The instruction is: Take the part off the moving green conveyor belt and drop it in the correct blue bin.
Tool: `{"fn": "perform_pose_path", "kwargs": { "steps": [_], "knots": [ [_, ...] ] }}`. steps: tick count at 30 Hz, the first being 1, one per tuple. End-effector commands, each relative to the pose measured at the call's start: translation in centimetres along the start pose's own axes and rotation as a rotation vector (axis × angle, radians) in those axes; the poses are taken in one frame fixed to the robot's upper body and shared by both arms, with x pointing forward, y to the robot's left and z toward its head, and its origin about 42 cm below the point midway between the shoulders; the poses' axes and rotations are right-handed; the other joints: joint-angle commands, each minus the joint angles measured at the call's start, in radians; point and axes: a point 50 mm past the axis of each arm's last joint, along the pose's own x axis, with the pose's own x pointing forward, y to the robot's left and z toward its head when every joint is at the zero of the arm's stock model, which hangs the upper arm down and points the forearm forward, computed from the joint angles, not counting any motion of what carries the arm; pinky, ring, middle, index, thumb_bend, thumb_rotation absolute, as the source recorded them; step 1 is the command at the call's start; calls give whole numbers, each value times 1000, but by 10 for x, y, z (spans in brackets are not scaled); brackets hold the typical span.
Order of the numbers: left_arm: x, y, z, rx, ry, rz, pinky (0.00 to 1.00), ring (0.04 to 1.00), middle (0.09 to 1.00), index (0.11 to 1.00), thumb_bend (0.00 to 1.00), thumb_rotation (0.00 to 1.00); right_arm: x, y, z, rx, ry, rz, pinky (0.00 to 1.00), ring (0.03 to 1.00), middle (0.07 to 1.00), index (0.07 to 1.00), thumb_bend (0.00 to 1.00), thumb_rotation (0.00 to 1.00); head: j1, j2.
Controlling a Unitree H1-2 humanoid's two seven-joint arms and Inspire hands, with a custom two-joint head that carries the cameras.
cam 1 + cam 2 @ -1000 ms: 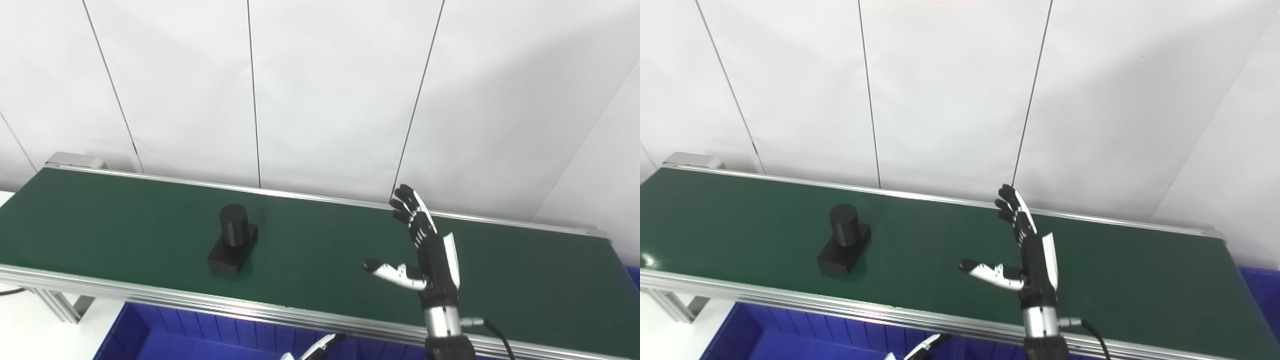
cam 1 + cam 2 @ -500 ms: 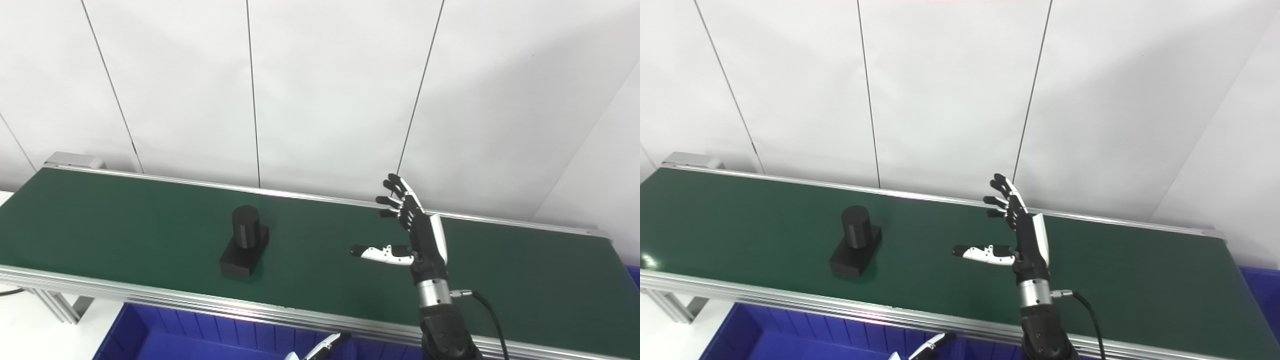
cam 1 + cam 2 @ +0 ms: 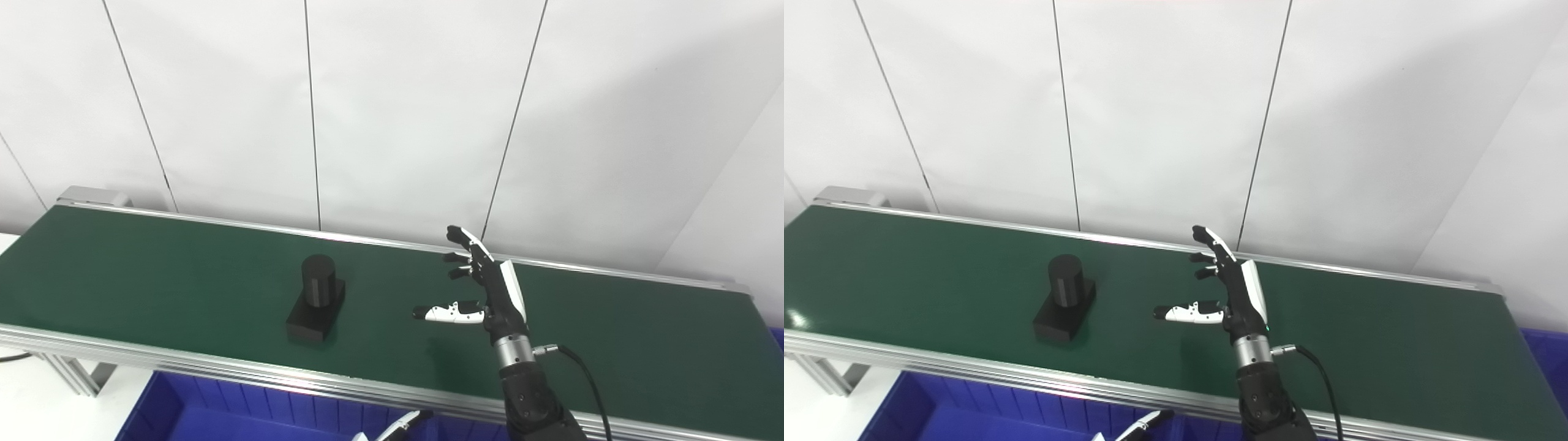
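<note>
The black part (image 3: 316, 298) has ridden further along the green conveyor belt (image 3: 184, 275) toward the right since a second ago, and the right robot hand (image 3: 490, 294) has come leftward to meet it, lower over the belt than before. That robot hand is spread wide, thumb pointing at the part, holding nothing (palm side on to me). The part, a cylinder upright on a flat block, sits left of the belt's middle, nearer the front rail than the back one, well apart from the robot hand. Bare green belt lies between them and all the way to the right end. The left robot hand (image 3: 392, 430) barely pokes up at the bottom edge, over the blue bin (image 3: 202, 410); I cannot tell its state.
</note>
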Motion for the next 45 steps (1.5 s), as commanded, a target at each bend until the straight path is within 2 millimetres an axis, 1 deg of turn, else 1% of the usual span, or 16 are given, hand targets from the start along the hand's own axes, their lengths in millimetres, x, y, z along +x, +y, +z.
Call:
{"fn": "perform_pose_path", "kwargs": {
  "steps": [1, 9, 13, 18, 27, 30, 35, 39, 42, 45],
  "knots": [
    [6, 2, 10, -17, -56, 11, 843, 906, 925, 892, 861, 975, 23, 0, 22, -14, -80, -13, 581, 727, 848, 861, 994, 64, 3, 1],
    [8, 0, 12, -10, -66, 10, 848, 903, 924, 897, 841, 972, 26, 4, 15, -42, -47, -11, 602, 724, 848, 860, 1000, 95, 2, -1],
    [8, -1, 13, -17, -68, 4, 847, 905, 926, 901, 841, 969, 28, 5, 16, -46, -48, -9, 613, 730, 854, 867, 999, 108, 4, -2],
    [8, -1, 13, -20, -65, -1, 846, 905, 923, 899, 859, 963, 30, 3, 16, -63, -51, -11, 600, 718, 842, 868, 997, 118, 6, -3],
    [9, -1, 13, -8, -71, -4, 860, 900, 919, 898, 831, 972, 32, 1, 14, -81, -42, -8, 600, 719, 839, 870, 994, 94, 1, -4],
    [9, -1, 12, -12, -67, -3, 855, 898, 915, 893, 848, 969, 33, -1, 13, -90, -38, -3, 593, 715, 838, 871, 990, 95, 6, -4],
    [8, 0, 12, -12, -66, -3, 860, 896, 914, 891, 841, 967, 36, -3, 10, -102, -19, 5, 594, 715, 838, 875, 990, 96, 5, -7],
    [7, -1, 12, -17, -62, -4, 864, 896, 912, 890, 834, 958, 39, -3, 7, -127, -9, 13, 596, 710, 835, 878, 993, 111, 7, -5],
    [7, -1, 12, -17, -64, -3, 862, 893, 910, 888, 840, 959, 40, -3, 5, -149, 0, 20, 627, 718, 843, 878, 1000, 145, 9, -4],
    [7, -1, 12, -16, -66, -6, 855, 897, 913, 890, 845, 961, 42, -1, 3, -164, 13, 27, 621, 723, 856, 883, 1000, 170, 10, -5]
  ]
}}
